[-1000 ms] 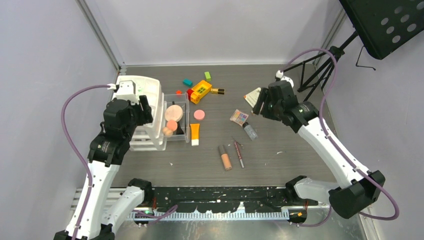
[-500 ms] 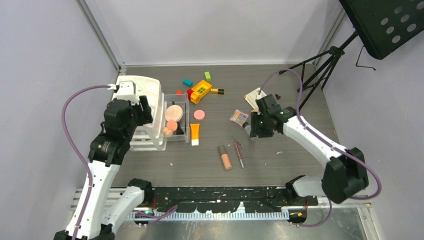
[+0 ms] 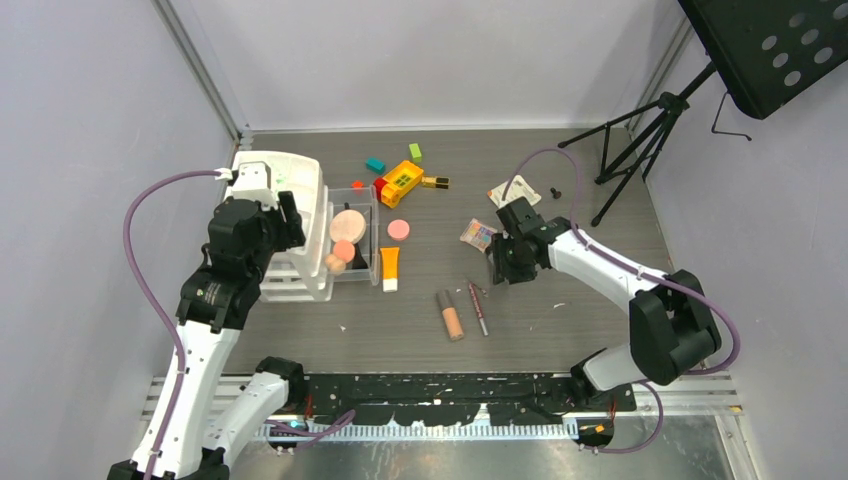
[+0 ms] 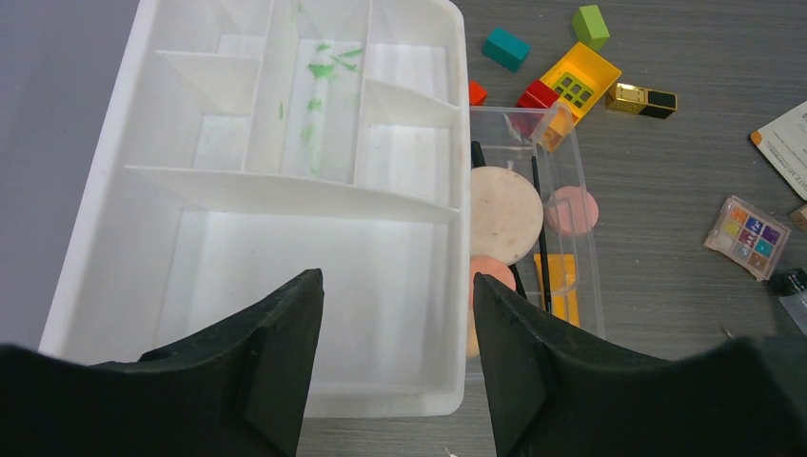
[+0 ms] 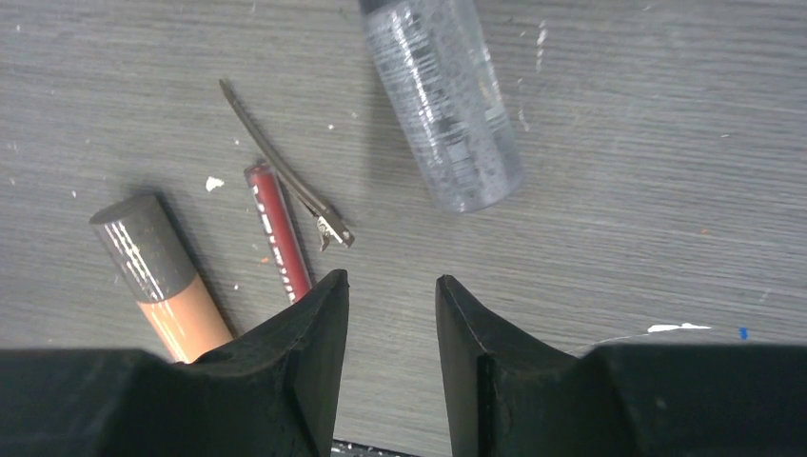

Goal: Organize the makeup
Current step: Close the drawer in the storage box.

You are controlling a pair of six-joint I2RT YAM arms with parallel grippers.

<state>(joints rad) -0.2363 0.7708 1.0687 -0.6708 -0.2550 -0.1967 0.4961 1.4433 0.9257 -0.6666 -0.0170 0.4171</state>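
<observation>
The makeup lies scattered on the dark table. An orange tube point(image 3: 389, 268), a pink compact point(image 3: 399, 229), an eyeshadow palette point(image 3: 478, 235), a beige tube point(image 3: 450, 315) and a red pencil point(image 3: 478, 308) lie mid-table. Peach compacts point(image 4: 504, 200) and a black brush point(image 4: 540, 238) sit in the clear drawer point(image 3: 365, 200). My right gripper point(image 3: 497, 262) hangs low, open and empty point(image 5: 392, 278). Just beyond it is a clear grey tube point(image 5: 442, 100), with the pencil point(image 5: 278, 233) to its left. My left gripper point(image 4: 398, 286) stands open above the white organizer point(image 4: 190, 286).
A yellow-and-red toy brick point(image 3: 400, 181), teal block point(image 3: 375, 165), green block point(image 3: 415, 152) and gold-black lipstick point(image 3: 435, 182) lie at the back. A paper card point(image 3: 510, 190) and a tripod point(image 3: 625, 150) stand at the right. A hair clip point(image 5: 285, 171) lies beside the pencil.
My right arm swung in from the back right and came down to the table by the clear grey tube, its jaws narrowing. The left arm has not moved.
</observation>
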